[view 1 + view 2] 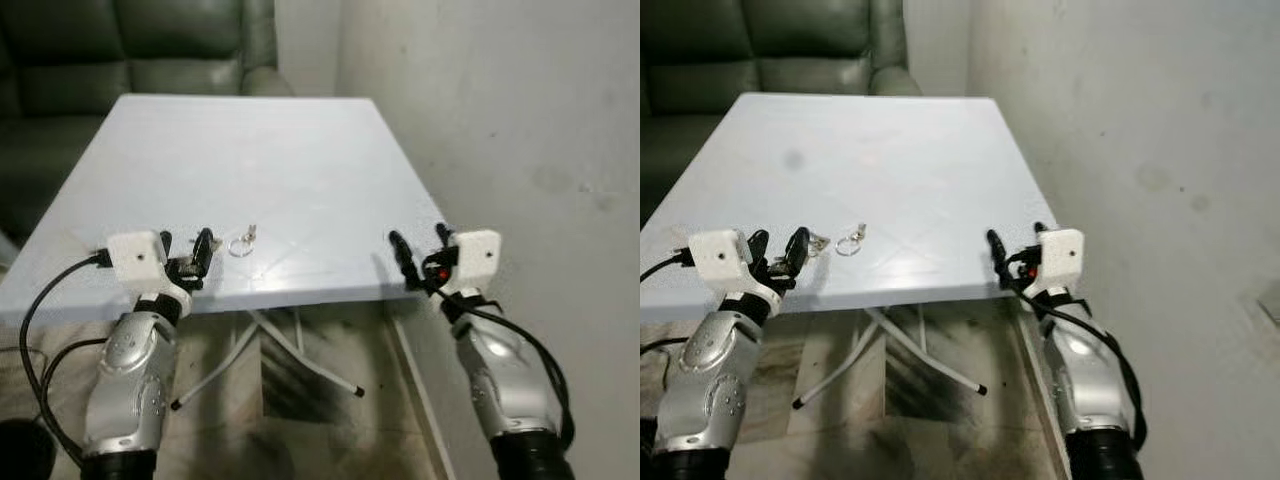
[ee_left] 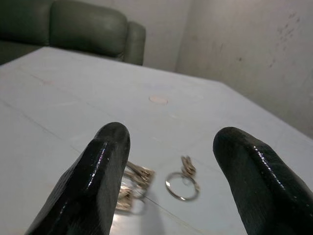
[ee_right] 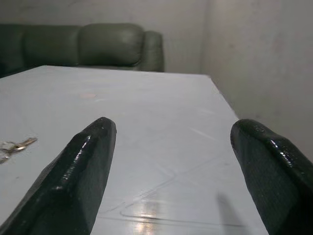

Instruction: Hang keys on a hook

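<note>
Left tool (image 1: 186, 258) gapes by keys (image 1: 243, 241), ring nearest robot

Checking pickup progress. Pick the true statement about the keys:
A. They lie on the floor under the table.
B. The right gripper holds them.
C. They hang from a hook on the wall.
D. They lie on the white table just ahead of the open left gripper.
D: the keys lie flat on the table just beyond the left gripper, whose fingers are spread and empty.
</note>
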`<state>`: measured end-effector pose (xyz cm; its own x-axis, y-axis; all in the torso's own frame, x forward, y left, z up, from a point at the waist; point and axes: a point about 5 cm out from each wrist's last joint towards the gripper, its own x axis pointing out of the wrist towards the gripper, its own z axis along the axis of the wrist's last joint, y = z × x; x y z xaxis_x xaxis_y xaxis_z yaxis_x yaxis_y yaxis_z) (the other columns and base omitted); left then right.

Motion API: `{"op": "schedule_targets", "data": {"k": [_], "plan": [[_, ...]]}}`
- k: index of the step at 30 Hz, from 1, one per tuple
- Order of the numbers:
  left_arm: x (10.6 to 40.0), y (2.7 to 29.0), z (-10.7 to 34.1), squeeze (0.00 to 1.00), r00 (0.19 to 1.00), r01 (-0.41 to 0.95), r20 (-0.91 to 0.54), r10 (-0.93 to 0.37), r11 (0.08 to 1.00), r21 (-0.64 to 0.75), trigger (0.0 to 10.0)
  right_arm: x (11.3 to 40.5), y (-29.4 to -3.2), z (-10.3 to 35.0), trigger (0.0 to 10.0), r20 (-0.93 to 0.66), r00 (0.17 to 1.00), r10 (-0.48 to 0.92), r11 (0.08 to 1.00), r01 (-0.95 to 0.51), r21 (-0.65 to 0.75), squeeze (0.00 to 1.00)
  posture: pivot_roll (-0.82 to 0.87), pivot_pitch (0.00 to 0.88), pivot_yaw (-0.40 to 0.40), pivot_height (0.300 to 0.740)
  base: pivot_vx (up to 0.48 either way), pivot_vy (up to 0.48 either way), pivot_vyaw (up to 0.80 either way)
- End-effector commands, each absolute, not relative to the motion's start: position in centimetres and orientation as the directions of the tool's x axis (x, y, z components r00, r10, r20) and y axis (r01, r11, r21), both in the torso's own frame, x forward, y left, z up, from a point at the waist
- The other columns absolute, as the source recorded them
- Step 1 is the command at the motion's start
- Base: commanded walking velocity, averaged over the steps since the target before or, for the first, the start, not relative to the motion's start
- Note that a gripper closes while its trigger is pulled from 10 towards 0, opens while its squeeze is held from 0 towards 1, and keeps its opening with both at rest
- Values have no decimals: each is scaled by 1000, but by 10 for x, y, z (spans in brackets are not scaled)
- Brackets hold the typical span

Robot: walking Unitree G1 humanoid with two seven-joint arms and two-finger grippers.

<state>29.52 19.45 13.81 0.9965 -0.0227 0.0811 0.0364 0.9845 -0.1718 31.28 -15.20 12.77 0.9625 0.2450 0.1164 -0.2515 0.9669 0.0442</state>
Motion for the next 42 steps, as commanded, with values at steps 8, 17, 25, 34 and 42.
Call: {"op": "schedule_targets", "data": {"k": [8,17,25,34,42], "plan": [[293,202,139,0,997,9,79,4,987,-159,10000,315,-141,134,10000,124,949,291,955,-295,19,0,-72,0,-60,724,0,435,0],[293,202,140,0,997,9,81,4,987,-158,10000,316,-139,135,10000,126,946,299,953,-303,16,0,-70,0,-61,724,0,434,622],[294,202,142,0,996,11,85,3,988,-156,10000,317,-140,134,10000,127,949,287,954,-295,48,0,-72,0,-59,724,0,428,100],[295,201,141,0,997,-5,79,18,987,-160,10000,318,-140,135,10000,127,951,283,956,-290,49,0,-71,0,-59,724,0,292,0],[298,200,139,0,999,-10,44,17,988,-157,10000,319,-138,135,10000,123,953,279,957,-286,49,0,-68,0,-58,724,0,0,0]]}}
